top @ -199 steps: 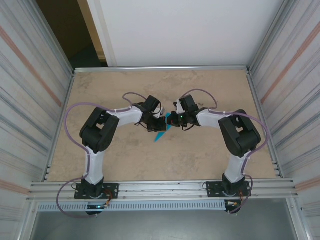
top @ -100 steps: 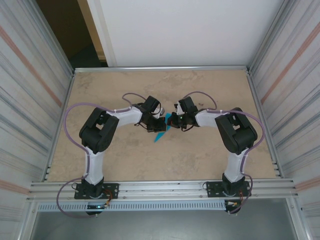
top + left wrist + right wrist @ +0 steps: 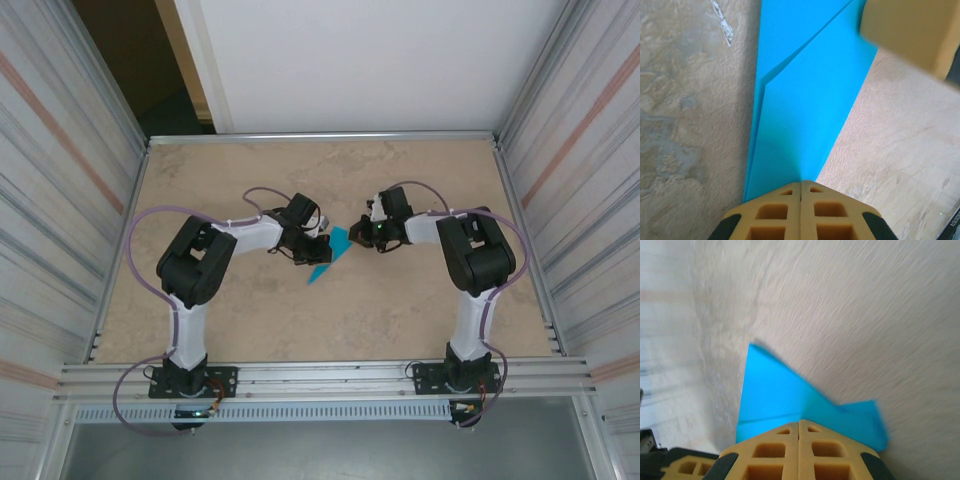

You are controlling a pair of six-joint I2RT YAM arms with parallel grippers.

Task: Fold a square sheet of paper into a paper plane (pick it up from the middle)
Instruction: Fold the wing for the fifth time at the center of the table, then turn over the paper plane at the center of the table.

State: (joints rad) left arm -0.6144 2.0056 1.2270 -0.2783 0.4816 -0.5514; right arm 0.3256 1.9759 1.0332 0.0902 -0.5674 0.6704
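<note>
Top external view puts the left gripper (image 3: 316,246) at the left edge of the thin teal-blue sheet of paper (image 3: 330,256). The paper lies mid-table as a narrow pointed wedge on the beige mottled table (image 3: 230,320), its tip aimed near and left. On the left wrist camera that tool's tan fingers (image 3: 770,215) are pressed together, and the paper's narrow end runs straight into their seam. I judge this a pinch, there to anchor the piece while a crease is worked. A diagonal fold line and a layered left edge show on the paper's face. Just right of the paper's far corner sits the right gripper (image 3: 362,232), its jaws likewise closed flat. Its blurred wrist camera shows blue paper spreading out beyond the fingertips. Whether a layer is caught between them or they merely rest on it I cannot tell. Closed tips suit pressing a fold flat, which seems the likely purpose. The folding looks partway: the wedge is formed, wings not yet evident.
</note>
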